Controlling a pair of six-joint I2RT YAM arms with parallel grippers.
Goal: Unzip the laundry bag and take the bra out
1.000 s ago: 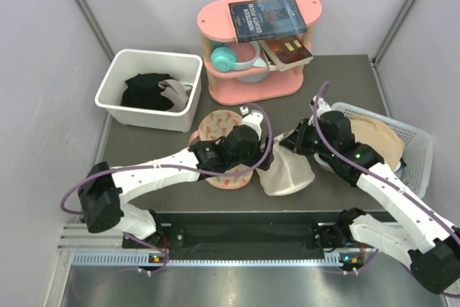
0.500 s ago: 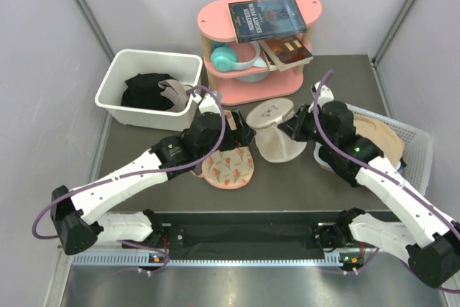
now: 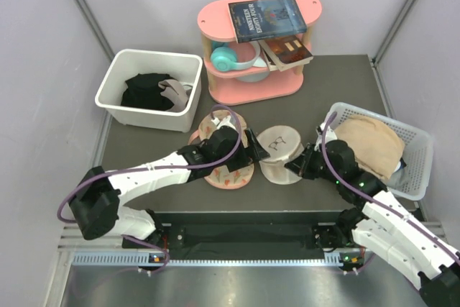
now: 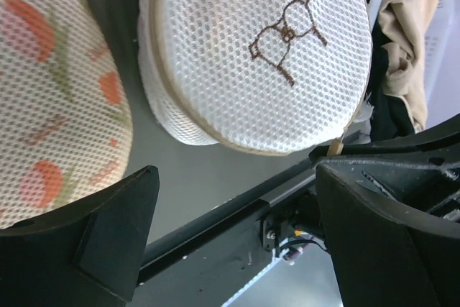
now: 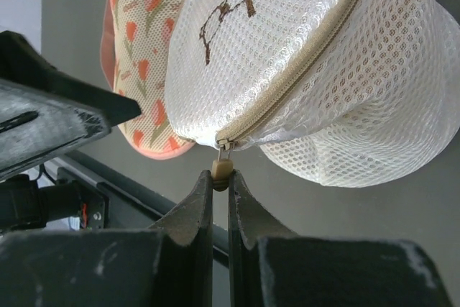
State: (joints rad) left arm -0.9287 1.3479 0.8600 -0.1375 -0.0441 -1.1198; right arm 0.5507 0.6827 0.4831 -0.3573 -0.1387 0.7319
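The laundry bag [image 3: 279, 152], a round cream-white mesh pouch with a brown embroidered figure on top, lies on the dark table at centre front. It also shows in the left wrist view [image 4: 259, 55] and the right wrist view [image 5: 309, 55]. My right gripper [image 3: 298, 167] [image 5: 221, 177] is shut on the tan zip pull [image 5: 221, 167] at the bag's right rim. My left gripper [image 3: 253, 150] [image 4: 236, 177] is open and empty just left of the bag. The zip looks closed along the stretch in view. The bra is hidden.
A pink floral flat piece [image 3: 226, 167] lies under my left arm, with a gap to the bag's left side. A white bin [image 3: 115, 84] with black clothes stands at back left, a pink shelf [image 3: 251, 88] at the back, and a white basket [image 3: 420, 141] with a beige garment [image 3: 366, 141] at right.
The bag has come back toward the table's front and lies flatter. My right gripper moved nearer the front with it. My left gripper stayed at the bag's side.
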